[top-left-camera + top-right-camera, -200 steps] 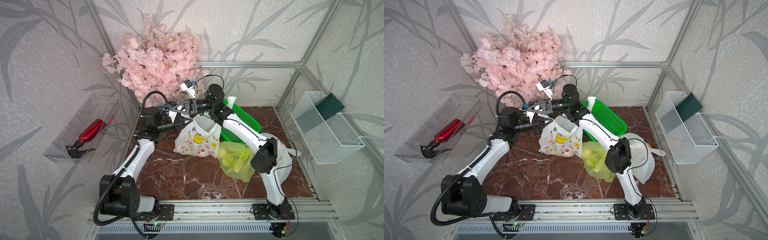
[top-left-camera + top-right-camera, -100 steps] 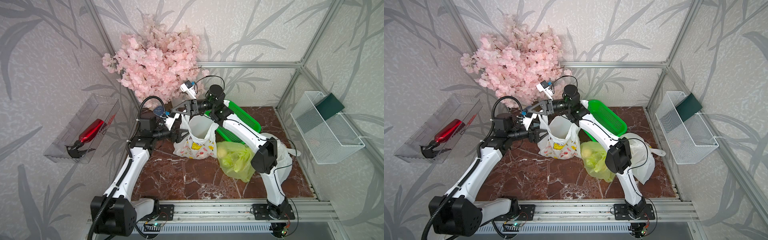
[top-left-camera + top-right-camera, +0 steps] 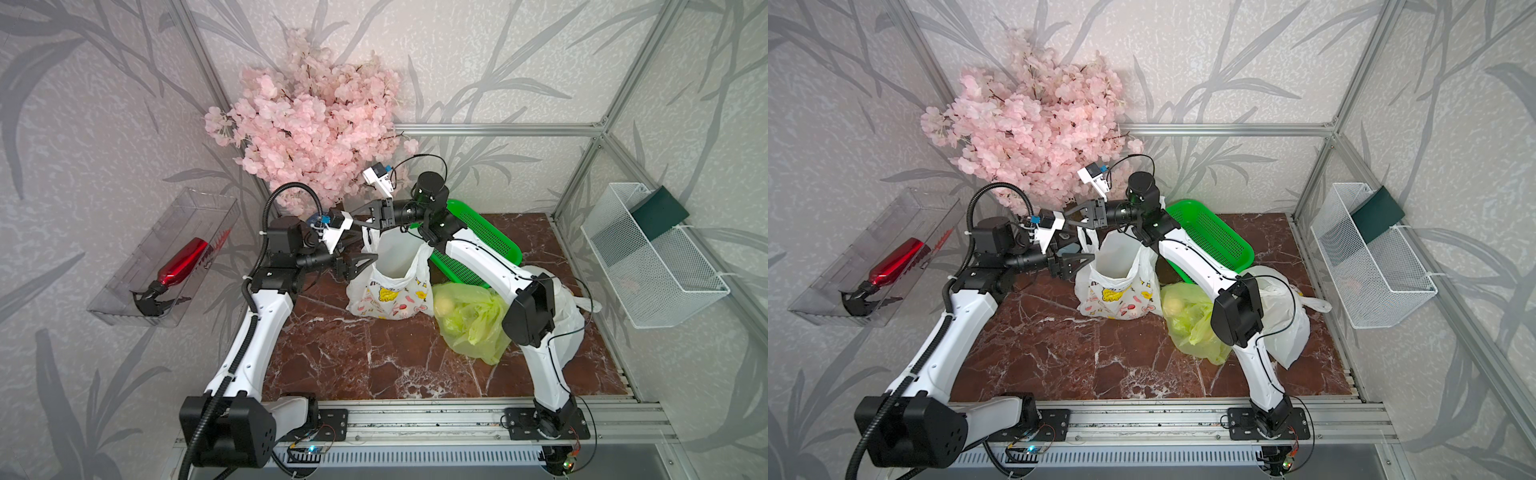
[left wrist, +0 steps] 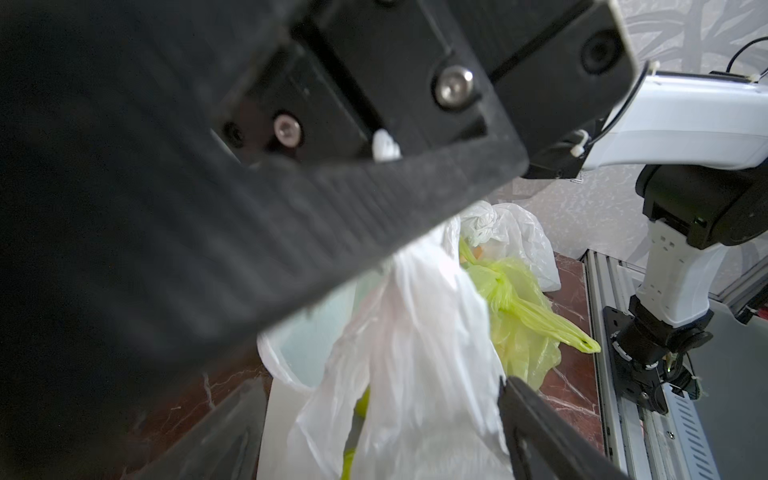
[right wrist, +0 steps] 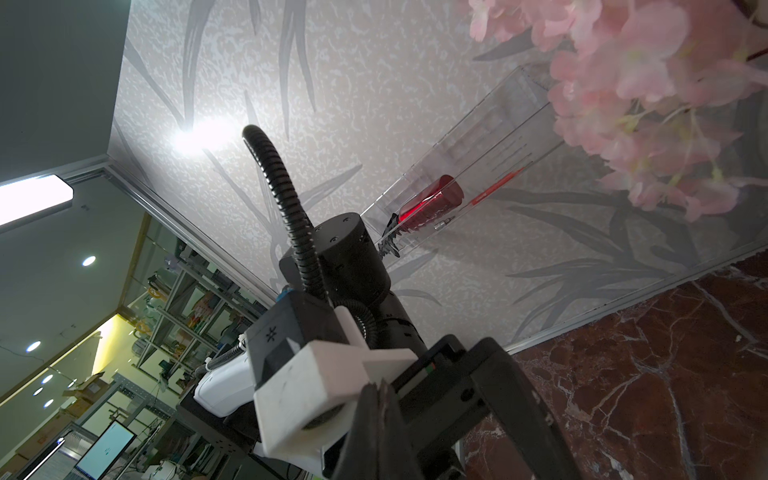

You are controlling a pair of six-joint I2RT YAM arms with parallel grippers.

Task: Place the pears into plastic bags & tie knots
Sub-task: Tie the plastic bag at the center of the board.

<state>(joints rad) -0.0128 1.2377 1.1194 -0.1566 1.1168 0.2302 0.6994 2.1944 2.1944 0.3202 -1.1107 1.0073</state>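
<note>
I see my left gripper standing wide, its fingers on either side of the white bag. The bag hangs from under a ribbed black bar, close and blurred. Behind it, on the marble table, lie the yellow-green bag, tied with a knot, and a second white bag, also knotted.

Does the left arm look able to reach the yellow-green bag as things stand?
Probably not directly: the printed white bag, hung from the shut right gripper, stands between the open left gripper and the yellow-green bag.
</note>
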